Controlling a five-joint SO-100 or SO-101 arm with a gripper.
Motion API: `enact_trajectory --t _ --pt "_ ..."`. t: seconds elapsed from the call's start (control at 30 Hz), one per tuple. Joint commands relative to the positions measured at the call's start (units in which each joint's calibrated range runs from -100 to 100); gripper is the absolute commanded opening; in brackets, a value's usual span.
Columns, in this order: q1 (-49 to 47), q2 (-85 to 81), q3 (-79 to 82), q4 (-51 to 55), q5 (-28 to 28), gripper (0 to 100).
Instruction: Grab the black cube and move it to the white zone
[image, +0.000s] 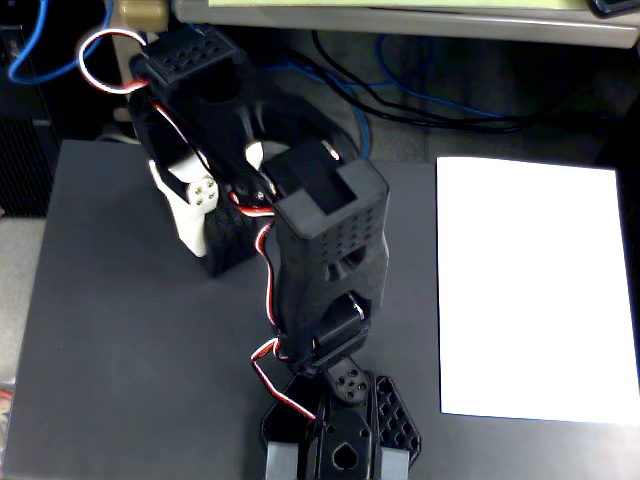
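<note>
The black cube (238, 243) lies on the dark grey table at the upper left in the fixed view, mostly covered by the black arm above it. My gripper (222, 252) reaches down over it. Its white finger (190, 222) lies flat against the cube's left side, and the other finger is hidden under the arm. The gripper looks shut on the cube, which still rests on the table. The white zone (530, 290) is a large white sheet at the right, well apart from the cube.
The arm's base (340, 440) stands at the bottom centre, its links slanting up and left. Blue and black cables (400, 90) run behind the table's far edge. A pale shelf edge (400, 20) crosses the top.
</note>
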Motion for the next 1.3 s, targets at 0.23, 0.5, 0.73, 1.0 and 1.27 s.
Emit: enact_trajectory --t 0.23,0.5,0.73,1.0,1.27 --pt "0.87 -39.66 -8.11 17.97 -25.56 1" --pt "34.87 -47.14 -18.35 19.34 -31.17 1" --pt "64.60 -46.89 -18.44 18.82 -31.27 1" --pt "72.03 -46.80 0.87 6.73 -33.89 1" --pt "80.64 -46.55 4.58 1.59 -32.32 1"
